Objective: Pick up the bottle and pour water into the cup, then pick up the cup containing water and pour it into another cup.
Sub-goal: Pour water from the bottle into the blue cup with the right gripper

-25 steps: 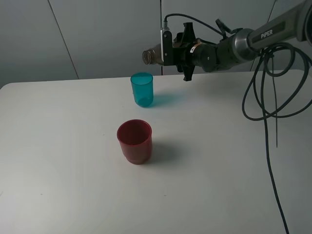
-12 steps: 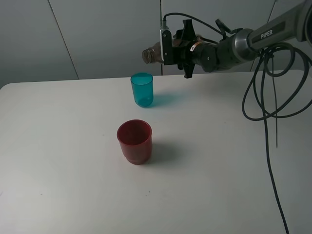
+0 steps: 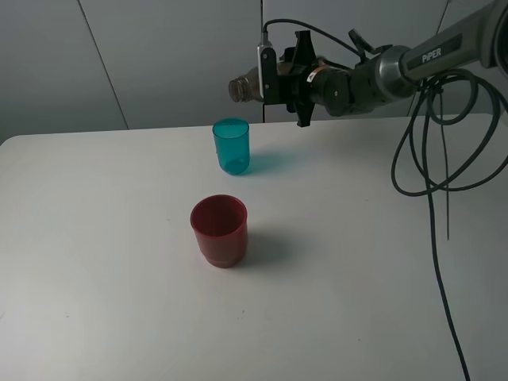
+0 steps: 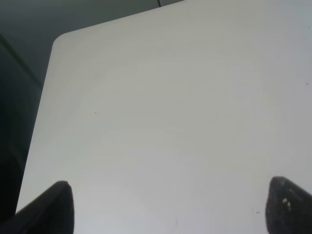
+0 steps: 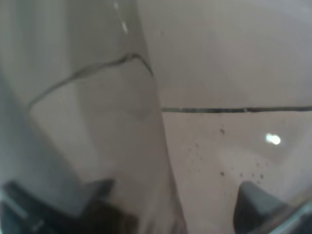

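Grey wall panels point(image 3: 159, 55) stand behind a white counter point(image 3: 357, 278), and black cables point(image 3: 432, 159) hang in loops down its right side. The right arm point(image 3: 381, 75) reaches in from the upper right, well above the surface. Its right fingers point(image 3: 268, 75) are clamped tight around the bottle point(image 3: 244, 86). The smoky bottle lies nearly level in the air, with its threaded neck and mouth pointing to the left of the high view.

The teal cup point(image 3: 231, 146) stands upright on the counter below the bottle's mouth. From this angle the mouth may be straight over the cup or a little behind it; I cannot tell which. The red cup point(image 3: 220, 230) stands upright nearer the front, apart from the teal one, and nothing touches it.

In the right wrist view the translucent wall of the bottle point(image 5: 97, 122) fills most of the picture, with dark finger tips on either side of it.

The left fingers point(image 4: 287, 204) show only in the left wrist view. They are spread wide over bare counter point(image 4: 170, 97) near a rounded corner, with nothing between them.
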{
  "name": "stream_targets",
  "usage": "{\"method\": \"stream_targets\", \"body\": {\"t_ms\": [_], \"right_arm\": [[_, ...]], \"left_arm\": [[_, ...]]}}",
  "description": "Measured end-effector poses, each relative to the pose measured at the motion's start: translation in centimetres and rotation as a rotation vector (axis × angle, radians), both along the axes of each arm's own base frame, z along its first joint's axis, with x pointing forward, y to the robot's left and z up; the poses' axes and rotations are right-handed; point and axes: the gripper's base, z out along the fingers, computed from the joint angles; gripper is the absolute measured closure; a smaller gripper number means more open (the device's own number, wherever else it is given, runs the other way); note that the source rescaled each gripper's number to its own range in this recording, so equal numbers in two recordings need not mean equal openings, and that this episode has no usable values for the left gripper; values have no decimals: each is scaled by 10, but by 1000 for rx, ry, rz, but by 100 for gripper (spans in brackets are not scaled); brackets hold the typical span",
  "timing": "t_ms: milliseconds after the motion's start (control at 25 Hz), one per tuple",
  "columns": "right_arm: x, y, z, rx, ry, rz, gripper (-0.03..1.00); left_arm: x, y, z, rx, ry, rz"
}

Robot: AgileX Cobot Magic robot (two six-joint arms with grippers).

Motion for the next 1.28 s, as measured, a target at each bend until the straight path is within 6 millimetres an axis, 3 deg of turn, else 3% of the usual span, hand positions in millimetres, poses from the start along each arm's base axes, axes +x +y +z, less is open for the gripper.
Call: {"method": "stream_targets", "body": {"t_ms": [1280], "right_arm": [[4, 2, 0, -53, -43, 20, 96]], "left_arm": [[0, 0, 0, 0, 0, 0]]}}
